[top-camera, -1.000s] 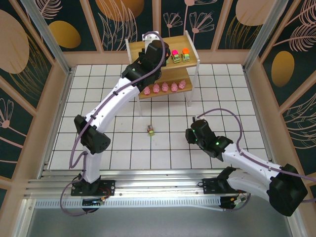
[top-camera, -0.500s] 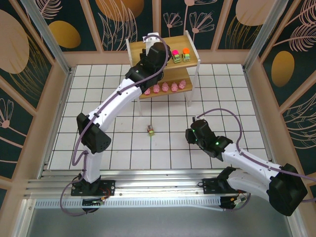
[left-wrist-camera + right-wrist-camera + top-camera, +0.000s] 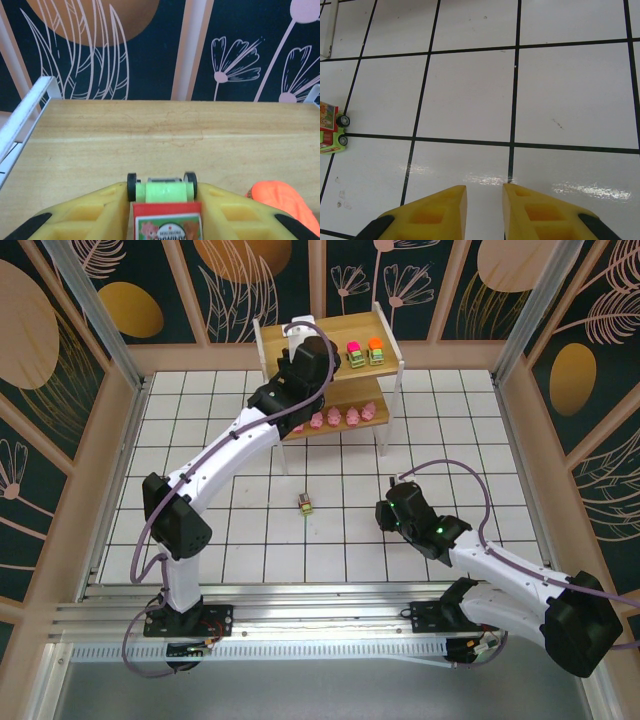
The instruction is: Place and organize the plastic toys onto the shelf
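Top view: the left arm (image 3: 230, 445) reached over the top board of the shelf (image 3: 383, 328), beside two parked cars (image 3: 353, 355). Pigs (image 3: 335, 418) lined the lower board. A loose car (image 3: 306, 504) lay on the white tiled table (image 3: 450, 420), with flowered walls (image 3: 520, 280) around it. Since earlier, the left elbow had swung left; the right arm (image 3: 500, 565) was unmoved.

Left wrist: the left gripper (image 3: 162, 197) was clamped on a green car (image 3: 162, 190) over the top board. Its red picture label was unreadable. An orange toy (image 3: 280, 197) sat just beside it.

Right wrist: the right gripper (image 3: 484, 200) had its fingers slightly apart, holding nothing, above the tiles.
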### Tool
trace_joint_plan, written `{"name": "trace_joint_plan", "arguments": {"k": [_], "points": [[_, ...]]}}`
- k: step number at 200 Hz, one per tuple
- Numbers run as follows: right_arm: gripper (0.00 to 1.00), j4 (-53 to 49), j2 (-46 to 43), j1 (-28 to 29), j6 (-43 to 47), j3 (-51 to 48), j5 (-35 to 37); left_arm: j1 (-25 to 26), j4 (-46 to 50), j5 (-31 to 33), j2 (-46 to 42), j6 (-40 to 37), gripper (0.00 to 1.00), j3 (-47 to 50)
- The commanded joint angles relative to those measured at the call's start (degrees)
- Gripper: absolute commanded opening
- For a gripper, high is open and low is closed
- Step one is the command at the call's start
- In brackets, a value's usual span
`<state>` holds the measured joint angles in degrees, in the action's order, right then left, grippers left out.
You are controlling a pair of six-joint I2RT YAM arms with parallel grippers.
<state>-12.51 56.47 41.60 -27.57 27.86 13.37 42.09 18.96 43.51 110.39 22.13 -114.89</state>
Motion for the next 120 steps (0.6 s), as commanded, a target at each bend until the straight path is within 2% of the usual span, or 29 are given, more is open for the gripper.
{"name": "trace_joint_plan", "arguments": {"k": [1,47,120], "points": [[0.26,0.82,0.38,0.17,-0.03,0.01,-0.26,-0.35,0.40,-1.61,-1.40,-0.17,0.37,1.37],[0.26,0.74,0.24,0.17,-0.03,0.03,-0.18,-0.34,0.33,-2.72,-0.94,-0.18,0.38,0.79],[0.27,0.91,0.42,0.14,0.08,0.00,-0.15,-0.27,0.56,-5.01,-2.42,1.78,0.49,3.39]]}}
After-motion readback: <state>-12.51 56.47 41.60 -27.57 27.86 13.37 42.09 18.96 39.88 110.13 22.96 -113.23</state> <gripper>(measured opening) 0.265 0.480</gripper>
